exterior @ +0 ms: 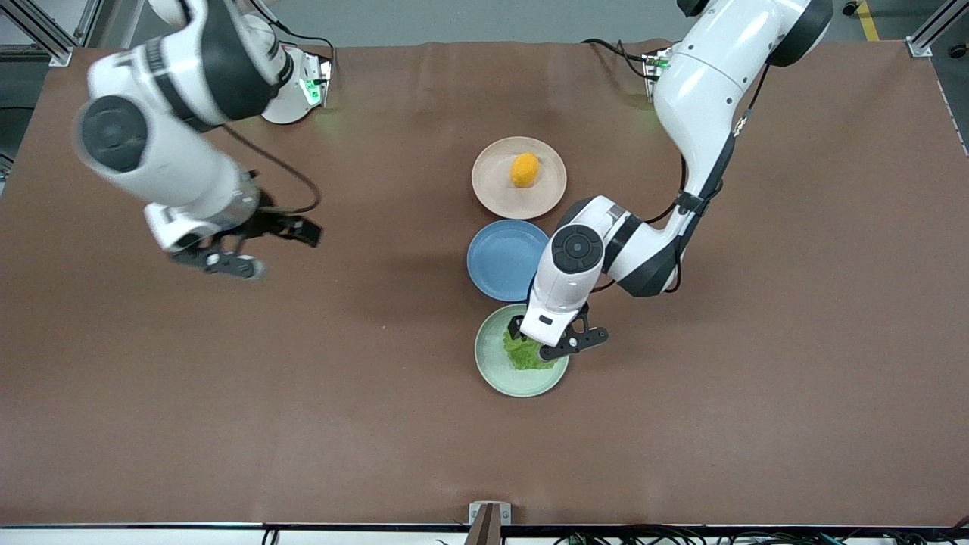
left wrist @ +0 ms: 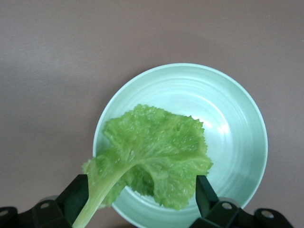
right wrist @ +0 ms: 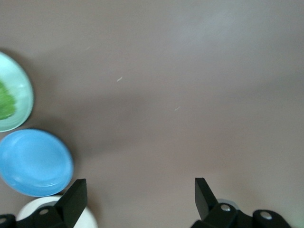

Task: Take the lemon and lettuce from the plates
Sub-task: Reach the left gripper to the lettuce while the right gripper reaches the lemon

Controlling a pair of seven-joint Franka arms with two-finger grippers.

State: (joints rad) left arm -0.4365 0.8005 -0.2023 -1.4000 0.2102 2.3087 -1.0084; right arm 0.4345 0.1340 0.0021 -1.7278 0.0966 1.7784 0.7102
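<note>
Left gripper, jaws spread wide, hangs over the lettuce, the leaf lying between its fingers on the green plate. Next comes the blue plate, then the lemon on the beige plate. Right gripper, jaws open and empty, hovers above bare table.
</note>
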